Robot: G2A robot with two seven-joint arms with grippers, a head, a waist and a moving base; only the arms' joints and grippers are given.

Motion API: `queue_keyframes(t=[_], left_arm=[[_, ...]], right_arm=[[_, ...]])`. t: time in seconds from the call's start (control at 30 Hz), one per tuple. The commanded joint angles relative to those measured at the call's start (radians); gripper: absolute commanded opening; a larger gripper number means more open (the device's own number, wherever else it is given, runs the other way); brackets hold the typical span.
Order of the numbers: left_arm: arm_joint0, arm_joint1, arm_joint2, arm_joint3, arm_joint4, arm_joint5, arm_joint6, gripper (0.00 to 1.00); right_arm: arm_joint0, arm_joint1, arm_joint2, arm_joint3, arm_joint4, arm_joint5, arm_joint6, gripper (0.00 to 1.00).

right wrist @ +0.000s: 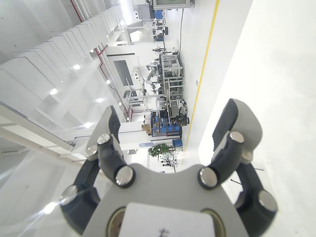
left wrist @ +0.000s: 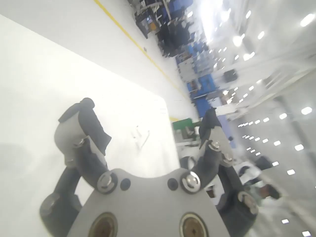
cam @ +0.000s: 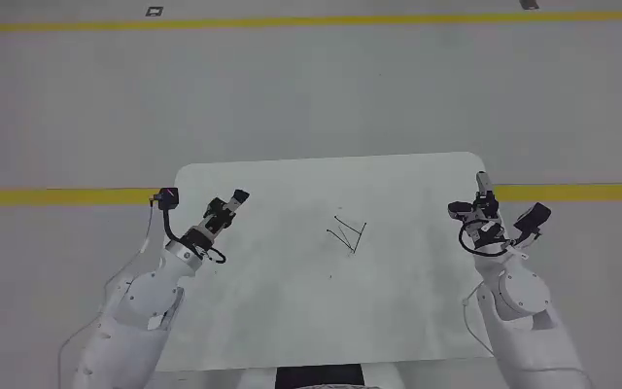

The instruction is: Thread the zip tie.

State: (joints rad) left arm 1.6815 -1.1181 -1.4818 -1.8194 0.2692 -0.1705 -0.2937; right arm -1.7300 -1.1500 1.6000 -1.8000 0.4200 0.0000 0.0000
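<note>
Item 1. Zip ties (cam: 347, 235): we count a small cluster of thin dark strands, crossed over one another and lying flat near the middle of the table (cam: 292, 311), slightly toward its right half. In the left wrist view they (left wrist: 142, 136) appear as pale slivers on the tabletop beyond the fingers.

Item 2. Left gripper (cam: 228, 201): it hovers over the table's left part, angled toward the centre. Its own camera shows the fingers (left wrist: 86, 119) spread wide with nothing between them. We place it well apart from the ties.

Item 3. Right gripper (cam: 483, 194): it sits at the table's right edge and points toward the far side. In the right wrist view it (right wrist: 172, 110) is spread apart and holds nothing. It too is well apart from the ties.

Item 4. Surroundings: a white table with rounded corners and a pale floor. One yellow floor line (cam: 78, 195) passes behind the table, and a second (cam: 292, 21) runs farther off, with a small dark floor marker (cam: 154, 11) near it. The wrist views also take in a hall with racks, machinery and ceiling lights.
</note>
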Motion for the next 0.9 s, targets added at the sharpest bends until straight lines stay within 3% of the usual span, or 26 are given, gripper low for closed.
queue_keyframes(t=[0.0, 0.3, 0.43, 0.53, 0.73, 0.87], left_arm=[[0.007, -0.001, -0.003, 0.006, 0.033, -0.003, 0.037, 1.0], [-0.003, 0.0, 0.005, -0.004, 0.048, -0.013, 0.014, 1.0], [-0.075, 0.006, 0.04, -0.002, 0.106, -0.046, -0.103, 1.0], [-0.132, 0.006, 0.082, 0.012, 0.151, -0.073, -0.146, 1.0], [-0.249, 0.001, 0.206, 0.096, 0.252, -0.083, -0.268, 1.0], [-0.261, 0.0, 0.215, 0.105, 0.271, -0.076, -0.27, 1.0]], right_arm=[[0.0, 0.0, 0.0, 0.0, 0.0, 0.0, 0.0, 1.0], [0.0, 0.0, 0.0, 0.0, 0.0, 0.0, 0.0, 1.0], [0.0, 0.0, 0.0, 0.0, 0.0, 0.0, 0.0, 1.0], [0.0, 0.0, 0.0, 0.0, 0.0, 0.0, 0.0, 1.0], [0.0, 0.0, 0.0, 0.0, 0.0, 0.0, 0.0, 1.0], [0.0, 0.0, 0.0, 0.0, 0.0, 0.0, 0.0, 1.0]])
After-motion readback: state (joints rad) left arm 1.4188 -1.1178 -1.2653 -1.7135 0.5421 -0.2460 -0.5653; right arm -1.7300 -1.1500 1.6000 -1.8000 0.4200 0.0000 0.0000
